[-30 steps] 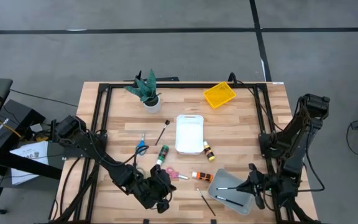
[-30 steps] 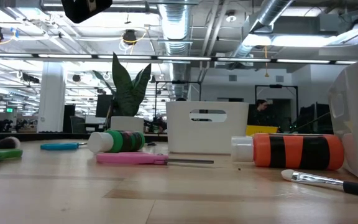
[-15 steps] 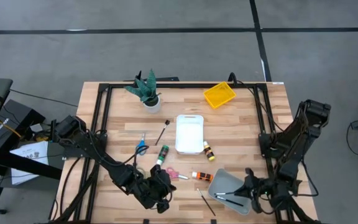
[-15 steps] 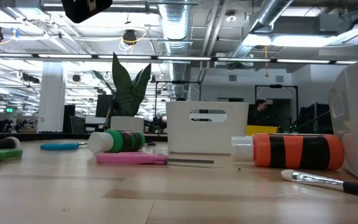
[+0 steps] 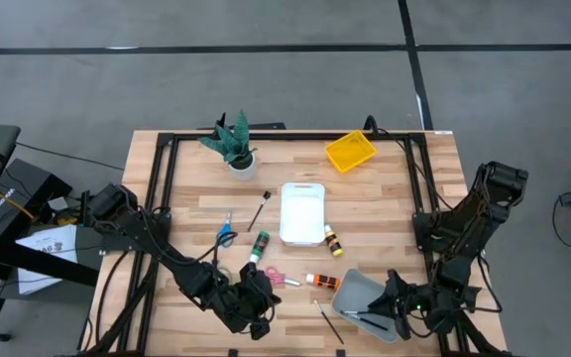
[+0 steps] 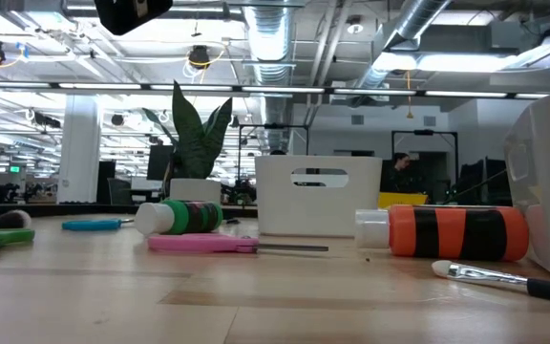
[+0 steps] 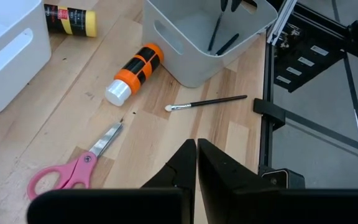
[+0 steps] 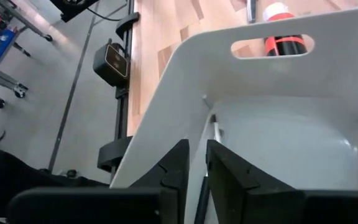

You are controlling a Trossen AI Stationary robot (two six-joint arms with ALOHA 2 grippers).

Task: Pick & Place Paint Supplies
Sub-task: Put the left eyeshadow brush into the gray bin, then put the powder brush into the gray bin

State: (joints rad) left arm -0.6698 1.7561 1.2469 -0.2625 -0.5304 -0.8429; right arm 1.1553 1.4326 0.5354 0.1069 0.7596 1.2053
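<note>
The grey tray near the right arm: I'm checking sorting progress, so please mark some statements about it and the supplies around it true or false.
1. The grey tray holds two brushes. True.
2. The orange paint bottle lies inside the grey tray. False: it lies on the table beside the tray.
3. A brush lies on the wood outside the tray. True.
4. The pink scissors are in the white tray. False: they lie on the table, near the left hand.
5. The right hand is over the yellow tray. False: it is at the grey tray.
6. The left hand is shut and holds nothing. True.
</note>
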